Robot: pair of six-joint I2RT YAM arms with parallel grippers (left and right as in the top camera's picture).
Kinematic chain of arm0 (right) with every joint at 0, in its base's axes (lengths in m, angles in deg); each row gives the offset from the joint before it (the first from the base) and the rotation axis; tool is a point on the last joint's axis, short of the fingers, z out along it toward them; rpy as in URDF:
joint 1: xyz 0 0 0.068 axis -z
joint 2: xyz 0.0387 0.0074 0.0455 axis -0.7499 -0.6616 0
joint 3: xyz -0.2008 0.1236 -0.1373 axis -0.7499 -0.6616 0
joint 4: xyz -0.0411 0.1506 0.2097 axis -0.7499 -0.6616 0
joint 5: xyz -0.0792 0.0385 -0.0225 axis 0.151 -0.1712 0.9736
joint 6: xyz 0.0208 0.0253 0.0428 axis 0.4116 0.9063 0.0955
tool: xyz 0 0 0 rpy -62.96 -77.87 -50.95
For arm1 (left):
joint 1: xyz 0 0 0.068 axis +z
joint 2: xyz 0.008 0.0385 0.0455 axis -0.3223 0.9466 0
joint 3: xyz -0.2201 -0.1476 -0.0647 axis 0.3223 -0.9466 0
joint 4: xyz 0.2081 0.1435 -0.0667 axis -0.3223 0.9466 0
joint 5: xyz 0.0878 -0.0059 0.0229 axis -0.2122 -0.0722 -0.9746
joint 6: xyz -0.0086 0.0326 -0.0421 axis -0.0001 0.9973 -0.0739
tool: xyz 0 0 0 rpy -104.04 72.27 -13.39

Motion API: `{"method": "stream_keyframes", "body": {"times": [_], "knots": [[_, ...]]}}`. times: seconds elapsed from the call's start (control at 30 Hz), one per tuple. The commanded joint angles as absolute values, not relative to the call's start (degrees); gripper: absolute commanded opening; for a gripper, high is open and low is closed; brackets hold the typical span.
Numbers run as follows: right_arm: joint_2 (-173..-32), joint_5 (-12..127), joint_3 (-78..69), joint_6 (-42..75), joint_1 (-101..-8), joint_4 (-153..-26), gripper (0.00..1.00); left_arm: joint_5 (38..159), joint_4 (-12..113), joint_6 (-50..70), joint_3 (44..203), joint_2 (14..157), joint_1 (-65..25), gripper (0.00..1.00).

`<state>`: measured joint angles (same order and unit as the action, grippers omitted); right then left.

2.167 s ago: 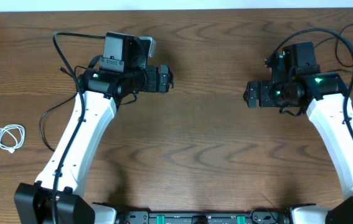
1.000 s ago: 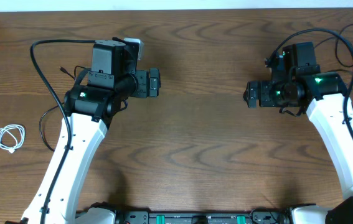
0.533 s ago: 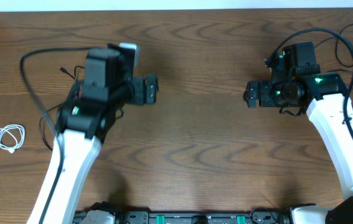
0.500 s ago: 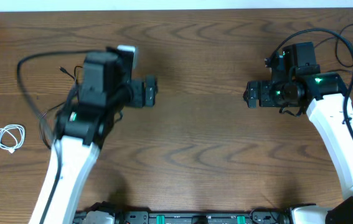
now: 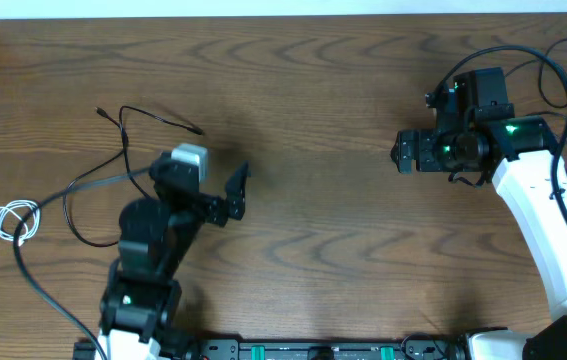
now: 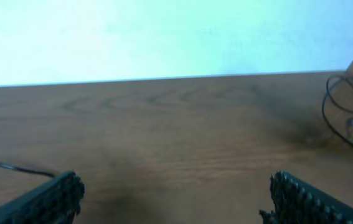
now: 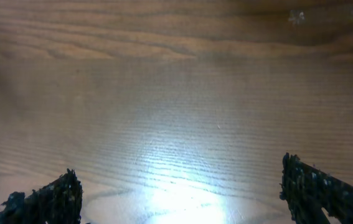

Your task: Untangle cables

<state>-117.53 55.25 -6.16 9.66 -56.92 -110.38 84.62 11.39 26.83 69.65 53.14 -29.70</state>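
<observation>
One thin black cable (image 5: 123, 150) lies loose at the left of the table, its plug end near the top and its curve running back down to the left. The left wrist view catches a short piece of this black cable (image 6: 11, 167) at its left edge. A small coiled white cable (image 5: 15, 221) rests near the left edge. My left gripper (image 5: 239, 192) hangs open to the right of the black cable, with nothing between its fingers (image 6: 55, 194). My right gripper (image 5: 399, 151) is open over bare wood at the right, its fingers (image 7: 313, 186) holding nothing.
Black cord loops (image 5: 553, 60) lie around the right arm near the table's right edge and also show as black loops (image 6: 350, 102) in the left wrist view; whether they are robot wiring I cannot tell. A thick arm wire (image 5: 33, 280) trails at the front left.
The left arm has drawn back toward the table's front and risen a little, uncovering the black cable it stood over. The right arm has not moved.
</observation>
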Motion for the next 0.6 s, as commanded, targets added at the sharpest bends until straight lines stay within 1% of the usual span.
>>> {"method": "stream_keyframes", "body": {"times": [0.0,0.17,0.57], "knots": [[-117.3,55.5,-5.6,9.3,-57.3,-110.4,0.99,86.6,7.3,27.8,64.2,47.6,-27.6,0.96],[-117.3,55.5,-5.6,9.3,-57.3,-110.4,0.99,86.6,5.3,27.8,59.1,41.3,-25.2,0.96],[-117.3,55.5,-5.6,9.3,-57.3,-110.4,0.99,86.6,5.3,27.8,47.8,28.2,-20.3,0.96]]}}
